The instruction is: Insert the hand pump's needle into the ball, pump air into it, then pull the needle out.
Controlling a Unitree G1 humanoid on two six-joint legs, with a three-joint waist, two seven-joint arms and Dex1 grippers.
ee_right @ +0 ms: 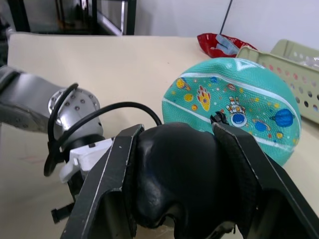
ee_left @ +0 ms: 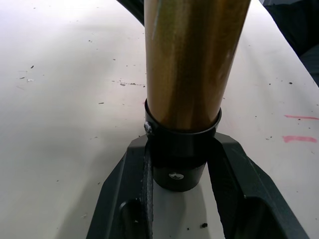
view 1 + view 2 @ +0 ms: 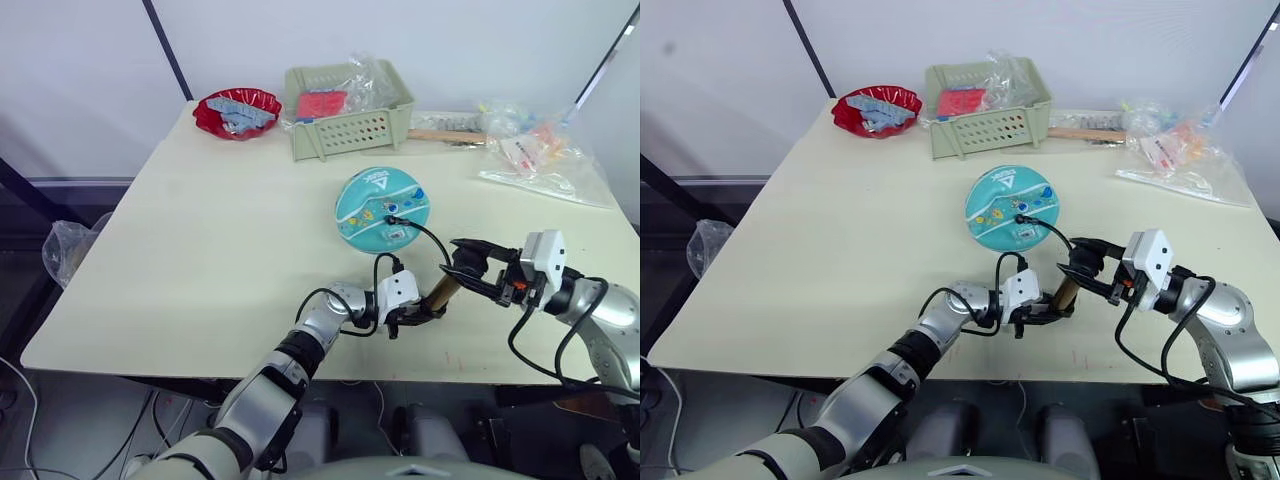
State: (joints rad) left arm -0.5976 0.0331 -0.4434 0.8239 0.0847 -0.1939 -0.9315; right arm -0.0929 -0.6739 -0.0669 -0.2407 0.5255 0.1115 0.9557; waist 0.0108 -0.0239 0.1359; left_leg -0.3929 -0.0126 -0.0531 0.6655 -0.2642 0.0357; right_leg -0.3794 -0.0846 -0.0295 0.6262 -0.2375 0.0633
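On the bench [image 3: 200, 260], the left tool [image 3: 418, 312] clamps the hand pump [image 3: 442, 292] at its lower black cap while the right tool [image 3: 468, 262] grips the T-handle. The hose's needle fitting [image 3: 389, 219] sits in the teal ball [image 3: 381, 208] just beyond.

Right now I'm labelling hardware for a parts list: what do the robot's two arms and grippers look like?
Both arms are silver-grey metal with black joint sections and loose black cables looping along them. Each wrist carries a white boxy module. The left gripper and right gripper each have two black, flat, wedge-shaped fingers. No markings are legible.
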